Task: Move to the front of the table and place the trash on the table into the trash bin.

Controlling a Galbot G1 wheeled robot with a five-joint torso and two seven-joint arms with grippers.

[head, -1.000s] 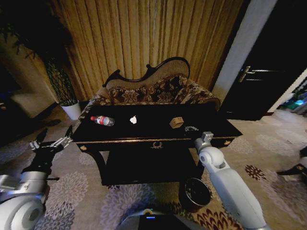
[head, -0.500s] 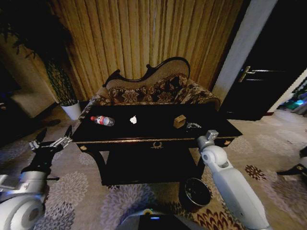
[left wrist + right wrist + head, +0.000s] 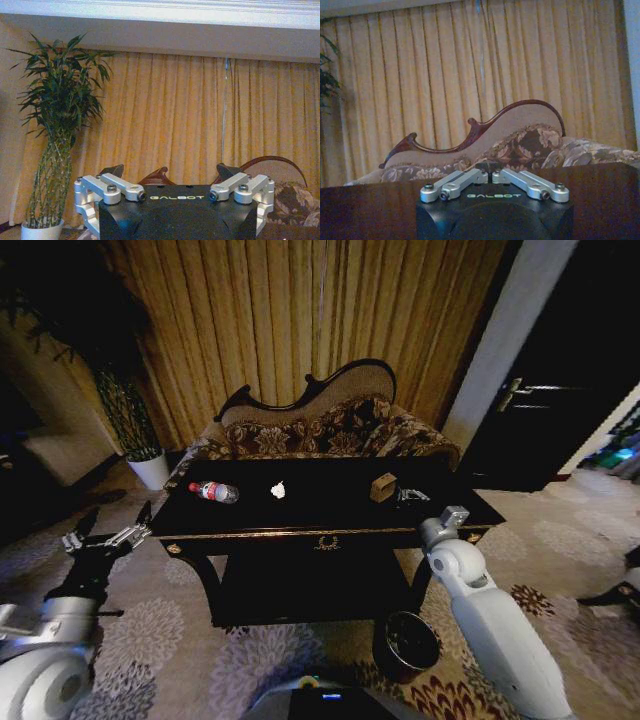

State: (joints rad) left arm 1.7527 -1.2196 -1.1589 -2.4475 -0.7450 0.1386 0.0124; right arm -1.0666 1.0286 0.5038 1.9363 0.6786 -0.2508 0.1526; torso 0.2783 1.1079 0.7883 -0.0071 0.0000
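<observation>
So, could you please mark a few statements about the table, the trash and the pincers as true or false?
1. The bottle lies on its side on the table. True.
2. The trash bin stands on the table. False: it stands on the carpet, by the table's right front.
3. The left pincer is open, off the table's left end. True.
4. The paper wad is in the bin. False: it lies on the table, between the bottle and the tan box.
5. The right pincer is by the bottle. False: it is beside the tan box.
</observation>
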